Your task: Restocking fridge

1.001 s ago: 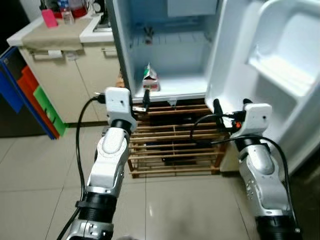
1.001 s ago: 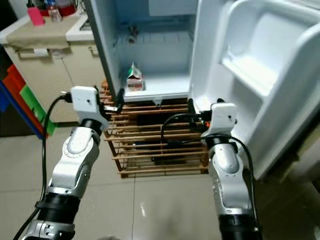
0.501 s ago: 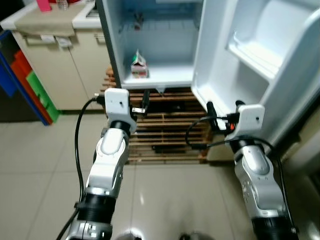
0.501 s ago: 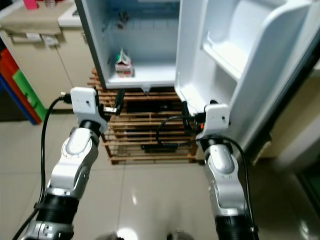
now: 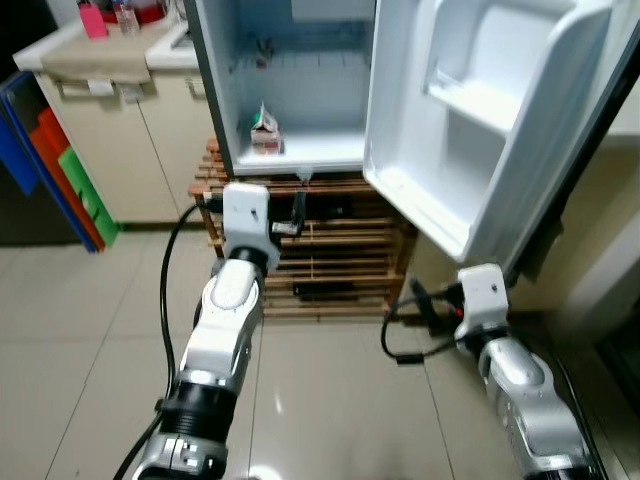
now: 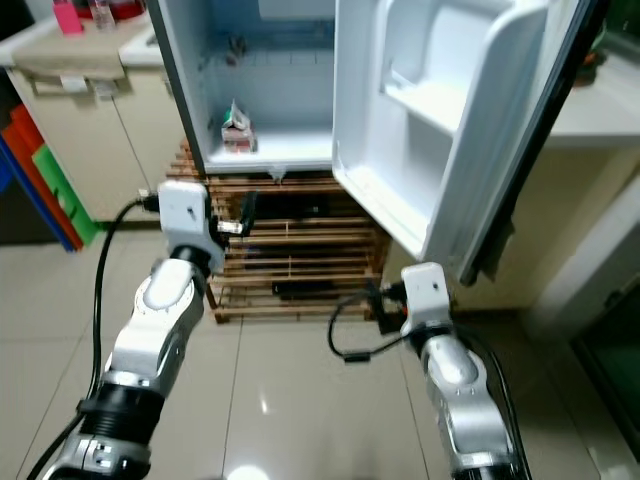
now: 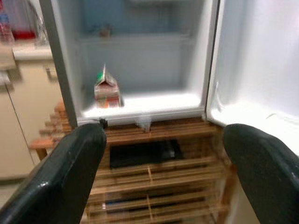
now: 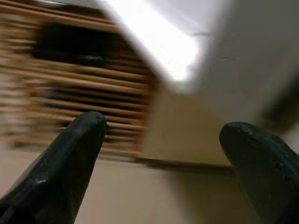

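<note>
Kitchen tile floor (image 5: 90, 330) under me, with the small fridge (image 5: 300, 90) sitting on a wooden slat rack (image 5: 330, 250) and its door (image 5: 480, 120) swung wide. One milk carton (image 5: 264, 130) stands upright on the fridge's bottom shelf, toward its left wall. My left gripper (image 7: 163, 182) is raised in front of the rack, fingers spread wide, nothing in them. My right gripper (image 8: 163, 177) hangs low below the door, also spread wide and empty.
</note>
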`<state>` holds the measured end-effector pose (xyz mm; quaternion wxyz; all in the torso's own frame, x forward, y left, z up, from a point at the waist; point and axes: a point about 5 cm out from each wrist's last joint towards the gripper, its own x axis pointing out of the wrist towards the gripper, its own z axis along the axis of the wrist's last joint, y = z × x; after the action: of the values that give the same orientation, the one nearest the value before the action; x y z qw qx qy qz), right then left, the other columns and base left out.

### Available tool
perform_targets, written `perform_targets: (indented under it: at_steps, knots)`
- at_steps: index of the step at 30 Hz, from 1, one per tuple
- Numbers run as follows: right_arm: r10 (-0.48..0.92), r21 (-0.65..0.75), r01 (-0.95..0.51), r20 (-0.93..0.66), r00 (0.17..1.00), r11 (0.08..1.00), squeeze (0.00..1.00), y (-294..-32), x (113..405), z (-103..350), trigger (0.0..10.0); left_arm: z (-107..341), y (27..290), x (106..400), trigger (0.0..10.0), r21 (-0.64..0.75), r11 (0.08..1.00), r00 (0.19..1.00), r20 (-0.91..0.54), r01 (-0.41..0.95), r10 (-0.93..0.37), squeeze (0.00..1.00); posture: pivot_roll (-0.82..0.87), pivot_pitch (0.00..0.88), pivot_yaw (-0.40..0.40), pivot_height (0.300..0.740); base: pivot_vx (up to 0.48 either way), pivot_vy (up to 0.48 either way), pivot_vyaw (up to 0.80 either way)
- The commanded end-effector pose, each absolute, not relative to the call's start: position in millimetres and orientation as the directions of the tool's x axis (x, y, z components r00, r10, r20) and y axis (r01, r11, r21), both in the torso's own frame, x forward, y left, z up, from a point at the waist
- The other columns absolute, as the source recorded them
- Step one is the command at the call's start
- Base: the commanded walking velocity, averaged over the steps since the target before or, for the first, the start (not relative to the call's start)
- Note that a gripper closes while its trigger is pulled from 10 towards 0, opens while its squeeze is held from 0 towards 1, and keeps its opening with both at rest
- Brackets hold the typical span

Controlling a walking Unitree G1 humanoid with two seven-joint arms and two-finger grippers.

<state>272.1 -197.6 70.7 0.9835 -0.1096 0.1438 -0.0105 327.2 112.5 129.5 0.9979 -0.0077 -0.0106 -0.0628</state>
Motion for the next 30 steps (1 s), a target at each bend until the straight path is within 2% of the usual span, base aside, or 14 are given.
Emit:
perform_targets:
  at_steps: [1,6,9,15,25,30]
  knots:
    - [-0.172,-0.282,0.11,-0.203,0.964,0.953,0.0,-211,281,87,10.0,135,111,333,10.0,-0.018,0.991,0.991,0.032,0.132,-0.131,0.0,-0.18,0.0,0.047,0.74,0.0,0.0,0.0]
    - [-0.233,-0.266,0.204,-0.084,0.969,0.942,0.0,-216,287,109,10.0,145,108,332,10.0,-0.012,0.988,0.983,0.104,0.153,-0.151,0.0,-0.18,0.0,0.048,0.74,0.0,0.0,0.0]
    - [-0.256,-0.294,0.242,-0.011,0.967,0.925,0.0,-215,290,122,10.0,148,107,331,10.0,-0.022,0.986,0.978,0.129,0.166,-0.162,0.0,-0.18,0.0,0.046,0.74,0.081,-0.384,0.0]
    - [-0.322,-0.31,0.3,-0.019,0.947,0.902,0.0,-223,288,120,10.0,149,109,330,10.0,-0.03,0.986,0.976,0.152,0.165,-0.158,0.0,-0.18,0.0,0.046,0.74,0.203,-0.413,0.0]
    - [-0.325,-0.32,0.292,-0.055,0.944,0.902,0.0,-223,282,113,10.0,148,107,327,10.0,-0.065,0.979,0.97,0.162,0.195,-0.182,0.0,-0.18,0.0,0.044,0.74,0.075,-0.423,0.0]
    - [-0.37,-0.339,0.331,-0.055,0.927,0.881,0.0,-228,285,115,10.0,138,110,330,10.0,-0.071,0.984,0.983,0.096,0.166,-0.159,0.0,-0.18,0.0,0.043,0.74,0.0,0.0,0.0]
